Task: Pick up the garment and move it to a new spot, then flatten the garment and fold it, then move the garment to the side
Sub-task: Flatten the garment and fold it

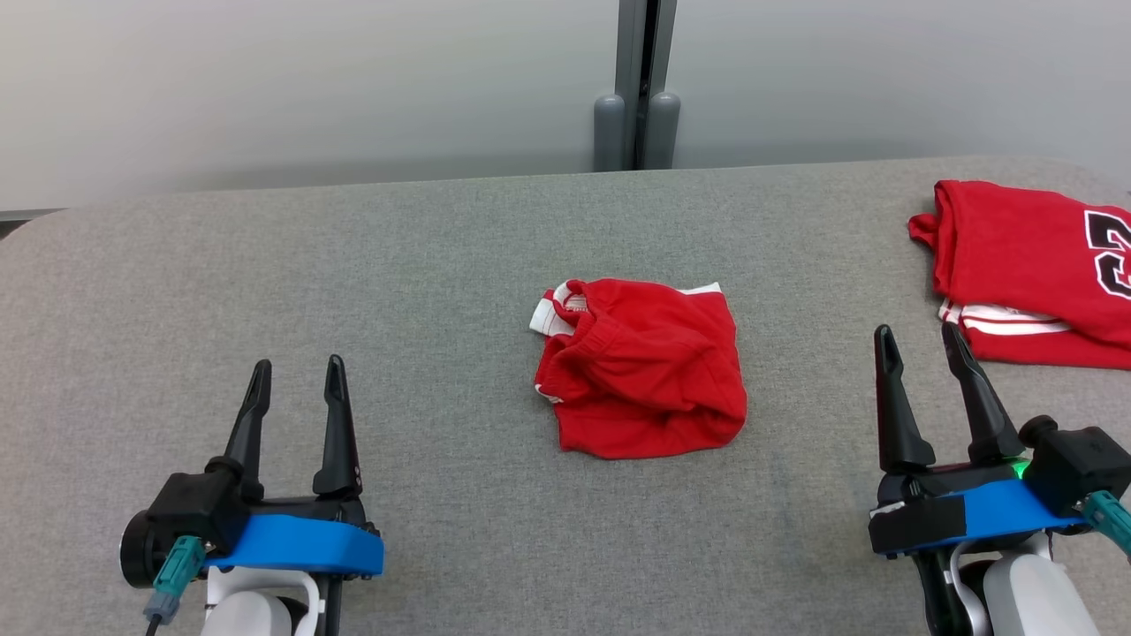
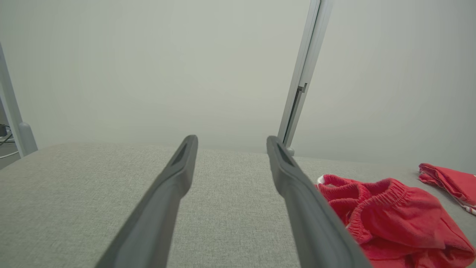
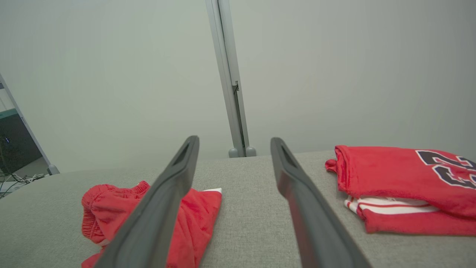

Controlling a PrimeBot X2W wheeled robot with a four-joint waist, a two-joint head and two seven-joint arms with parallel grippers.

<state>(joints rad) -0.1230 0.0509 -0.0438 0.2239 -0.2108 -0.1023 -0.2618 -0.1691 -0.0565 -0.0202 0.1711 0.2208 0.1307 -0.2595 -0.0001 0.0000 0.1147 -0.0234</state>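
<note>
The garment (image 1: 641,367) is a crumpled pair of red shorts with white trim and an elastic waistband, lying in a heap at the middle of the grey table (image 1: 353,291). It also appears at the lower right of the left wrist view as the garment (image 2: 390,216) and at the lower left of the right wrist view as the garment (image 3: 193,216). My left gripper (image 1: 298,371) stands open at the near left, well apart from the garment. My right gripper (image 1: 921,337) stands open at the near right, also apart from it. Nothing lies between either pair of fingers.
A folded red jersey (image 1: 1034,265) with a black and white number lies over a striped red and white piece at the table's far right, close to my right gripper; the jersey (image 3: 405,178) shows again from the right wrist. A grey post (image 1: 638,88) rises behind the table's far edge.
</note>
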